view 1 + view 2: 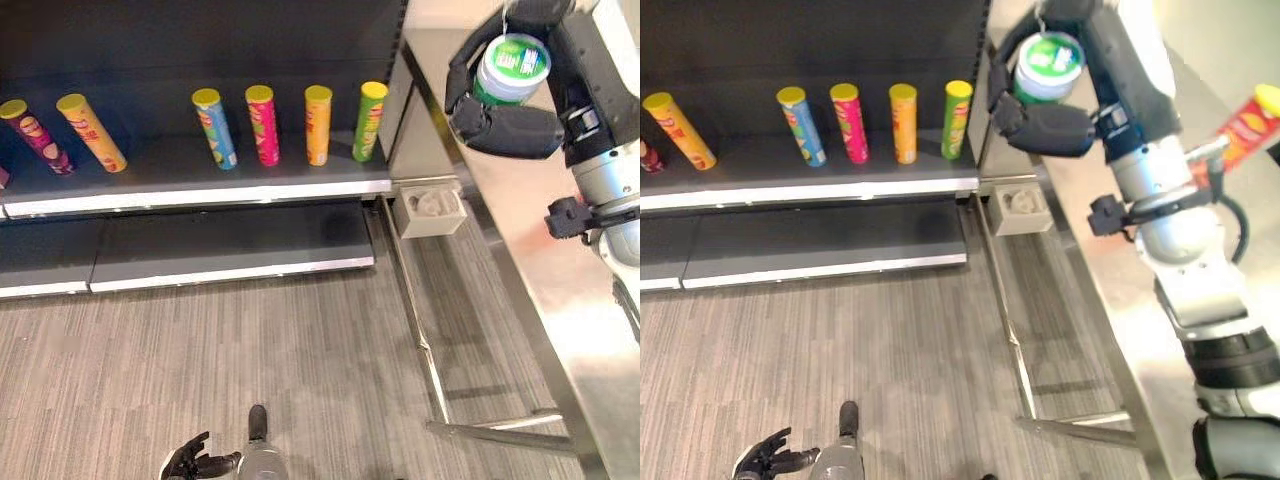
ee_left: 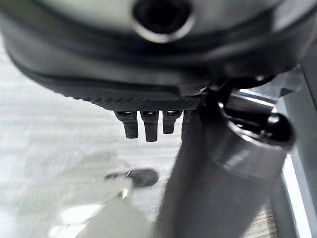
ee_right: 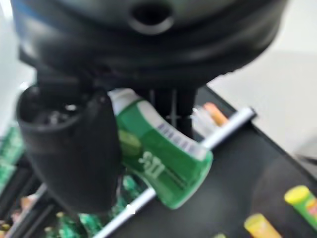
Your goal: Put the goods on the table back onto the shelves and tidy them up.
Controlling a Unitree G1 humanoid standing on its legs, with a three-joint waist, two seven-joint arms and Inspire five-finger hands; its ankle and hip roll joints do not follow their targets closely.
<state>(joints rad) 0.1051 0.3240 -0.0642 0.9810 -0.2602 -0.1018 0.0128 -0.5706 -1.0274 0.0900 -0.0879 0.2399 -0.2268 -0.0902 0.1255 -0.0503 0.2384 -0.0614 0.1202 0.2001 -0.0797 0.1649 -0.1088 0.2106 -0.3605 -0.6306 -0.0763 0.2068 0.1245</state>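
The right hand [image 1: 505,120] is raised at about one o'clock in the head views, above the steel bench [image 1: 560,290] and beside the shelf's end. Its fingers [image 3: 69,148] are clamped round a green-and-white can [image 3: 163,163], probably so it can be carried across to the shelf [image 1: 200,185], where six chip tubes [image 1: 262,125] stand in a spaced row. The can sits between thumb and fingers, lid [image 1: 512,62] showing above them. The left hand [image 1: 195,462] hangs low at seven o'clock, fingers loosely apart, empty.

Red can [image 1: 1252,122] cut by edge
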